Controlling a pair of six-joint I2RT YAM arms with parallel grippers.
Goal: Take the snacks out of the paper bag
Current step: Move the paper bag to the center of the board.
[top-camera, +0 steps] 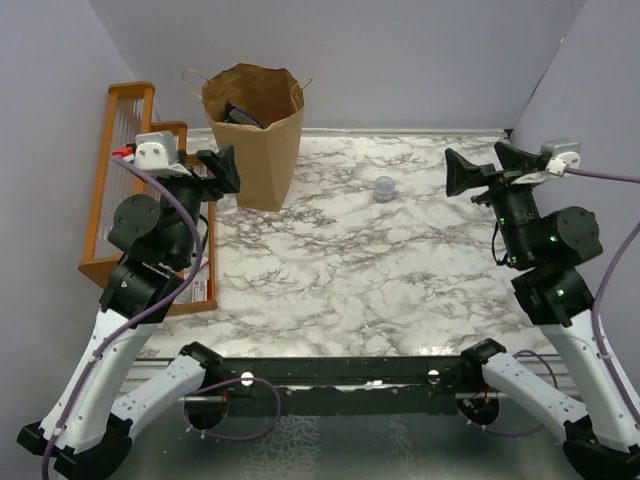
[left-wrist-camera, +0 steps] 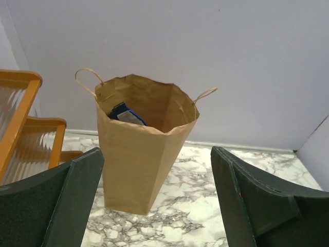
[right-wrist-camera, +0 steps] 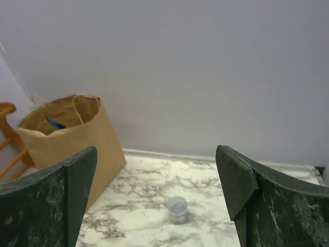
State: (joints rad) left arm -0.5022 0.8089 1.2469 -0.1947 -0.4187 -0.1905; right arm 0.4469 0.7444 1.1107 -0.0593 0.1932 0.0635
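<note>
Left claw, spread wide beside the bag, must move over its mouth and point down before dropping onto the blue packet.

No lettering, label, brand or number can be read anywhere. The blue packet inside the paper bag shows only blue and pale patches, too small to read.

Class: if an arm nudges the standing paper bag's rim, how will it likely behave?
The paper bag stands tall on a narrower base, so it may tip. Its creased walls look thin, likely buckling. Only one blue packet shows inside, suggesting little weight.
</note>
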